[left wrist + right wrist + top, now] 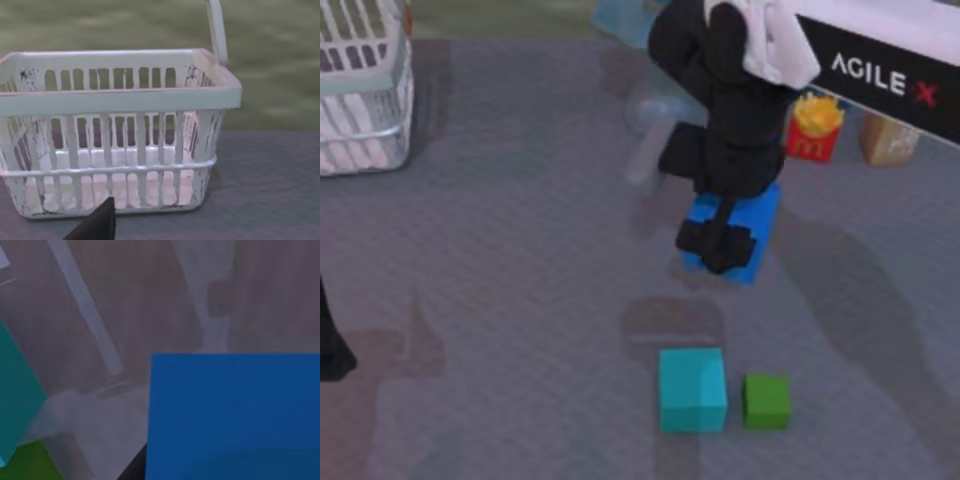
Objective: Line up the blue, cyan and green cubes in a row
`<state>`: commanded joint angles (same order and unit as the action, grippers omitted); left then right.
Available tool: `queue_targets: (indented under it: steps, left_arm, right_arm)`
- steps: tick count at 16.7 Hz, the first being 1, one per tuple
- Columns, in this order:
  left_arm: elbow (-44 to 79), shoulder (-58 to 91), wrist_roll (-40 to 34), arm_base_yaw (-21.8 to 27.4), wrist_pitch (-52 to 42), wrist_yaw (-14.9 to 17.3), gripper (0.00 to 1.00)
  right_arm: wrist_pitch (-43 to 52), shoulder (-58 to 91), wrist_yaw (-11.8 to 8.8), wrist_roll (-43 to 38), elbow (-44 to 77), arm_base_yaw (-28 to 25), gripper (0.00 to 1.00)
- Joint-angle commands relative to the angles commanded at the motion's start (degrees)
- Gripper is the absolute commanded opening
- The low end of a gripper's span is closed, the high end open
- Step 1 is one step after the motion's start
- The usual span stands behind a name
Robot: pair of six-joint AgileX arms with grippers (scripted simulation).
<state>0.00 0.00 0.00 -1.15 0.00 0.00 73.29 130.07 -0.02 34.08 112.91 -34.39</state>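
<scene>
I note the white basket (pixel 360 85) at the table's (pixel 520 300) far left; my left wrist view shows its slats close up, my left arm parked nearby. "AGILE X" reads on my right arm. My right end effector (pixel 718 243) sits over the blue cube (pixel 755 235); I cannot tell its closure. Nearer than that cube, the cyan cube (pixel 692 390) sits just left of the green cube (pixel 766 401). A fries carton (pixel 815 128) stands behind.

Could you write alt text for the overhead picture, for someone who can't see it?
The right arm's gripper is down over a large blue cube on a grey table. Nearer the front edge, a cyan cube and a smaller green cube sit side by side. A white basket stands at the far left.
</scene>
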Motion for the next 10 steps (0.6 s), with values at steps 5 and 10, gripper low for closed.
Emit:
queue_targets:
  steps: [5, 10]
  left_arm:
    - [0.00, 0.00, 0.00, 0.00, 0.00, 0.00, 1.00]
    - [0.00, 0.00, 0.00, 0.00, 0.00, 0.00, 1.00]
  right_arm:
    - [4.35, 3.82, 0.03, -2.32, 8.15, -17.78, 0.00]
    - [5.78, 4.90, 0.20, -3.31, 11.35, -24.13, 0.00]
